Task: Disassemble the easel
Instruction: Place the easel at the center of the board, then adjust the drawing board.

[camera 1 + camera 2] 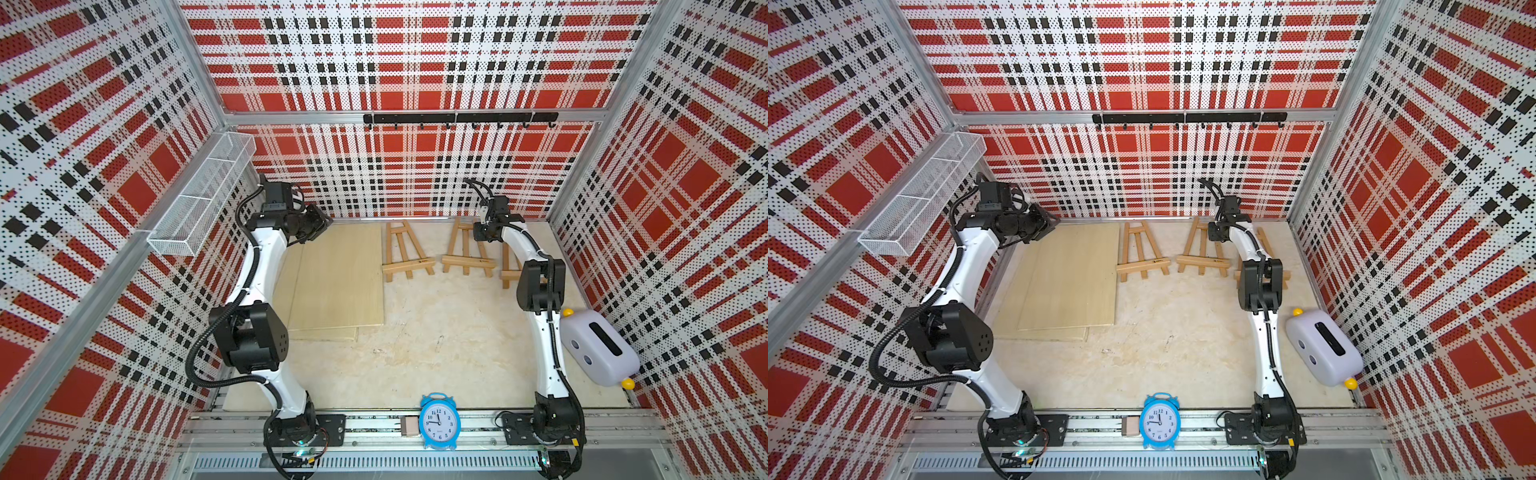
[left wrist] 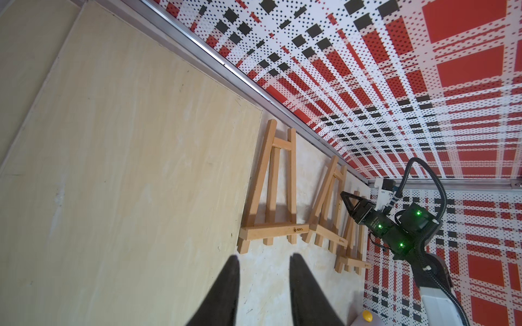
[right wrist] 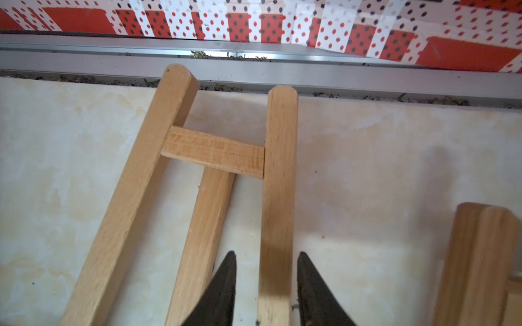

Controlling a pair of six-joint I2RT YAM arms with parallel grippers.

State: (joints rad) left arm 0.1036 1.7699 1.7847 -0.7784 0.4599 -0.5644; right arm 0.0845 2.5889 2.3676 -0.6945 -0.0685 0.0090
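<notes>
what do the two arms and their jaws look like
The left arm and right arm have white links and chunky black joint housings. Black corrugated cables run along them. The jaws are black, tapering to points; green lights glow near the right wrist.

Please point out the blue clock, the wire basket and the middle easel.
blue clock [image 1: 439, 422]: a top view, dial.
wire basket [image 1: 195, 208]: a top view, mesh side.
middle easel [image 1: 467, 263]: a top view, front ledge.

3 easels [image 1: 409, 265] lie in a row at the back; boards [image 1: 336, 278] left of them.
</notes>
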